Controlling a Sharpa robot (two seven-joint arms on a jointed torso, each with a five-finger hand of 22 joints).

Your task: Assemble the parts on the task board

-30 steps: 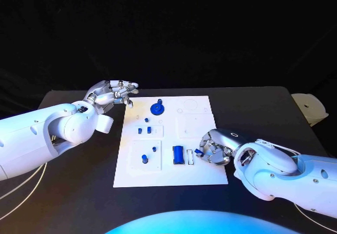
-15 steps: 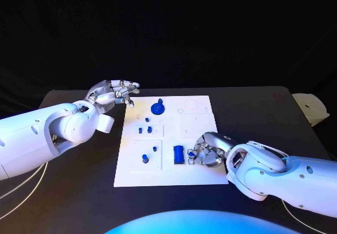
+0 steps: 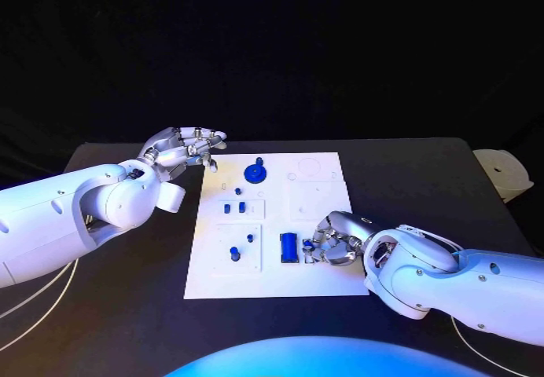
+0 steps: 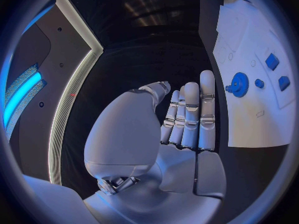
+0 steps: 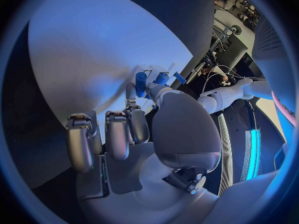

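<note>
The white task board (image 3: pixel 272 275) lies mid-table. On it are a blue gear (image 3: pixel 255 173), two small blue pieces (image 3: pixel 233 209), a blue peg (image 3: pixel 235 254) and a thick blue cylinder lying on its side. My right hand (image 3: pixel 333 240) rests low over the board's near right part, just right of the cylinder. It pinches a small blue peg (image 5: pixel 141 84) between thumb and a finger, its tip close to the board. My left hand (image 3: pixel 181 148) hovers at the board's far left corner, fingers (image 4: pixel 198 109) straight, holding nothing. The gear (image 4: pixel 238 82) lies just to the right of them.
A pale round object (image 3: pixel 502 174) sits at the table's right edge. Thin cables (image 3: pixel 34 302) hang off the left side under my left arm. Bare black table (image 3: pixel 420 181) lies either side of the board.
My right hand has moved slightly left with the small peg, nearer the thick blue cylinder. The left hand has stayed where it was.
</note>
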